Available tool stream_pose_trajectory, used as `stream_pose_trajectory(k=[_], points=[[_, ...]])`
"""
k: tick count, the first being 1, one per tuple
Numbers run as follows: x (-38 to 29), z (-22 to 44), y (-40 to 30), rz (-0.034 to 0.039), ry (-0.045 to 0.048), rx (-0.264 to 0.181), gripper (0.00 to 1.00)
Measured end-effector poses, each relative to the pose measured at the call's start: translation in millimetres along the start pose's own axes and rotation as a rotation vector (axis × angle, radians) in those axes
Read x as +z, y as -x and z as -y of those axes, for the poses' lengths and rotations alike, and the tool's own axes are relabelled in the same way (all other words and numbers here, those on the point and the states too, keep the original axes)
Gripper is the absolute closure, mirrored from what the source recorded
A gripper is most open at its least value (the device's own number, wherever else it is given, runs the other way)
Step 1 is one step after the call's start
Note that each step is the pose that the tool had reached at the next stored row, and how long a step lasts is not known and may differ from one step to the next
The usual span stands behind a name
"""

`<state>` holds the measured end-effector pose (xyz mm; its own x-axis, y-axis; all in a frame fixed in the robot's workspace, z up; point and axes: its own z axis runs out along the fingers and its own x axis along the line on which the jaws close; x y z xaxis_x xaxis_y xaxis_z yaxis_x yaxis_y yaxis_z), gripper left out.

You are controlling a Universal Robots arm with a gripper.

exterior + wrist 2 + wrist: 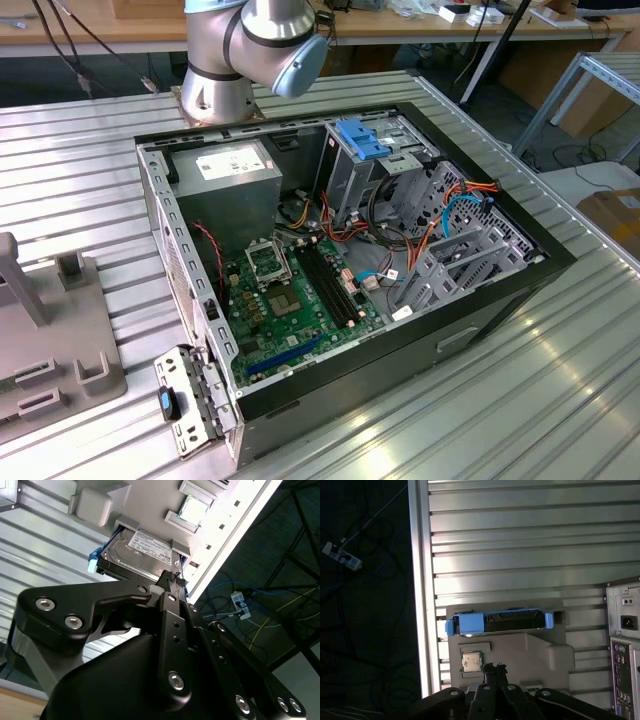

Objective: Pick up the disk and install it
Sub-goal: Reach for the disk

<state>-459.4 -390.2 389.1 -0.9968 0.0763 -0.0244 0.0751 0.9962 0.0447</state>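
In the first wrist view, jaws clenched on nothing, short of the disk (497, 622), slotted in a grey holder (520, 652) on the ribbed tabletop (520, 545): straight ahead, long axis crosswise.

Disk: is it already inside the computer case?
No, in the first wrist view the disk sits in the grey holder on the table, outside the case.

Grey arm joint (250, 40) sitting at the top of the exterior view. Black gripper (172, 578) in both wrist views, fingertips (491, 670) pinched tight together.
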Motion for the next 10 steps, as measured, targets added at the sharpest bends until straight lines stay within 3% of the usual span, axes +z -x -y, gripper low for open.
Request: stream_pose_trajectory(k=[6, 10], points=[[1.1, -13.3, -1.5, 0.0, 0.001, 0.0, 0.89], [1.2, -14.2, -1.6, 0.0, 0.0012, 0.0, 0.89]])
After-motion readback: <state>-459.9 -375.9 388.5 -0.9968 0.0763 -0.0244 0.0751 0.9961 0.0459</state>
